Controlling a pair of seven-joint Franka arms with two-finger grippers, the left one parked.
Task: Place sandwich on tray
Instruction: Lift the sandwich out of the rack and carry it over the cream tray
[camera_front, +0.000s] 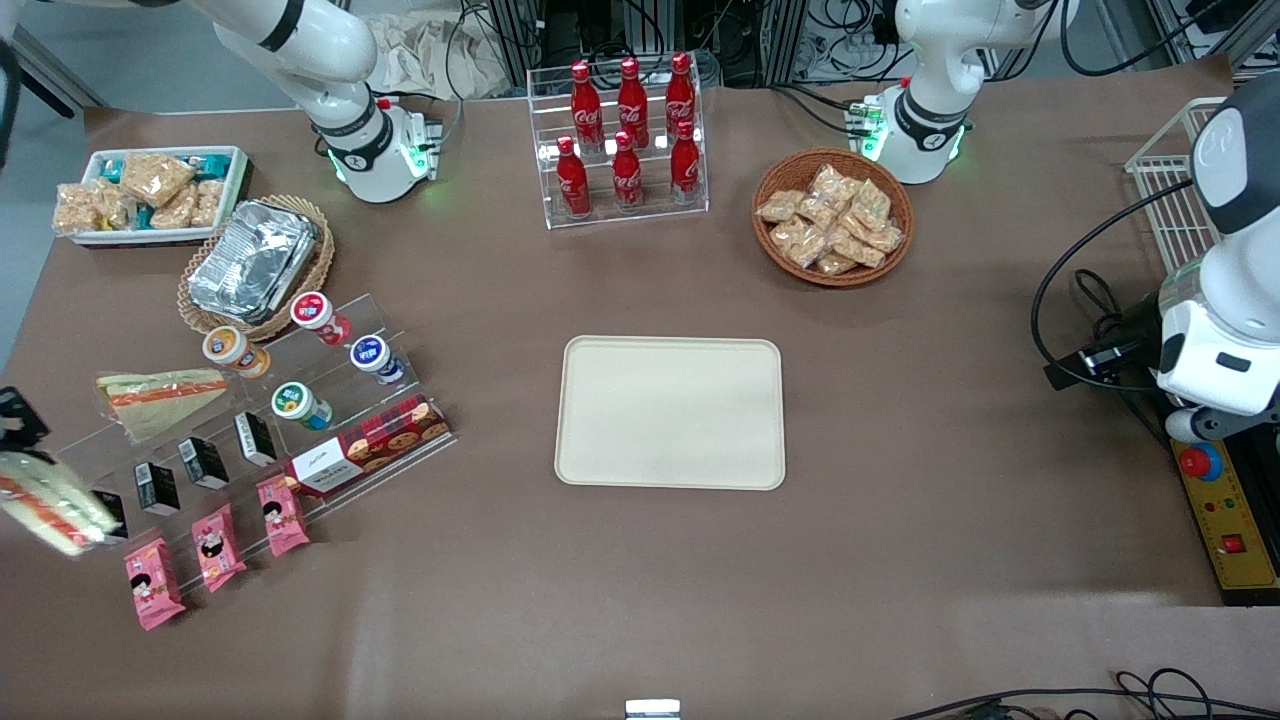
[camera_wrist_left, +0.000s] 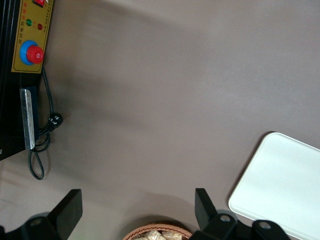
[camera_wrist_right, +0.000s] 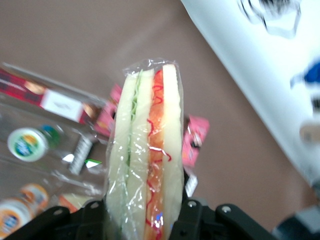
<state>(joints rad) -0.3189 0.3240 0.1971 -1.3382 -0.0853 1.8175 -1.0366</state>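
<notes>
Your tool (camera_wrist_right: 145, 212) grips the plastic-wrapped triangular white-bread sandwich (camera_wrist_right: 145, 165), lifted well away from the cream-beige rectangular tray (camera_front: 670, 410) at the worktop's middle; carrying and placing remain.

A brown table (camera_front: 640, 600) carries the tray (camera_front: 670, 412) at its middle, a bottle rack (camera_front: 617, 140) and snack basket (camera_front: 832, 215) toward its farther edge.

The gripper (camera_front: 15, 425) hangs over the working arm's end, clamped on the sandwich (camera_front: 50, 500).

Bare tabletop (camera_front: 480, 560) around tray (camera_front: 670, 412)
</notes>
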